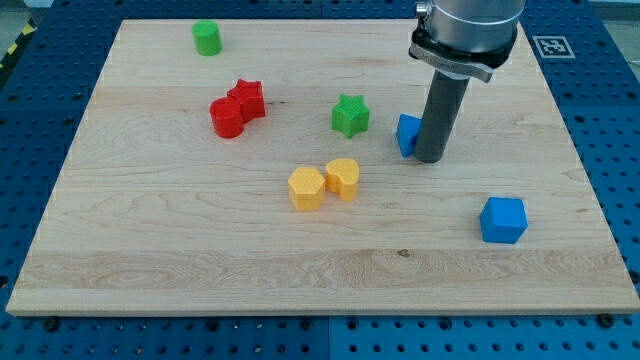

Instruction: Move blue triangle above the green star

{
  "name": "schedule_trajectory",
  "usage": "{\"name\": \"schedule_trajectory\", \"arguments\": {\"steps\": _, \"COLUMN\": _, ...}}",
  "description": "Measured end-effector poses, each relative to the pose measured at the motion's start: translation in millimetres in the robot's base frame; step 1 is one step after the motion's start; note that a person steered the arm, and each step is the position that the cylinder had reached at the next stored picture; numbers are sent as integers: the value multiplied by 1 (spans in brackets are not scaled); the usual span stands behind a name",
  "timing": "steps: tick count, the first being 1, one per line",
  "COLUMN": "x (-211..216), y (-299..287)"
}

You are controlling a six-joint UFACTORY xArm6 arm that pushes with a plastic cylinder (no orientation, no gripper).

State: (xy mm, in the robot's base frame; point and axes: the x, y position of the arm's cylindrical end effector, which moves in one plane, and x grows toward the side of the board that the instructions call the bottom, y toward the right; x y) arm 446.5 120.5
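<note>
The blue triangle [407, 134] lies right of centre on the wooden board [180, 250], partly hidden by the rod. The green star [350, 115] sits just to its left, a small gap apart. My tip [432, 158] rests on the board touching the blue triangle's right side.
A red star [247, 98] and a red round block [227, 118] touch at the left. A yellow hexagon [306, 188] and a yellow rounded block [343, 178] lie below the green star. A green cylinder [207, 38] is at top left. A blue cube [502, 220] is at lower right.
</note>
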Motion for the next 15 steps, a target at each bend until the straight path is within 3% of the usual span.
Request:
{"name": "schedule_trajectory", "arguments": {"steps": 3, "x": 1, "y": -10}}
{"name": "schedule_trajectory", "arguments": {"steps": 6, "x": -23, "y": -11}}
{"name": "schedule_trajectory", "arguments": {"steps": 8, "x": -62, "y": -12}}
{"name": "schedule_trajectory", "arguments": {"steps": 11, "x": -46, "y": -39}}
{"name": "schedule_trajectory", "arguments": {"steps": 15, "x": -86, "y": -53}}
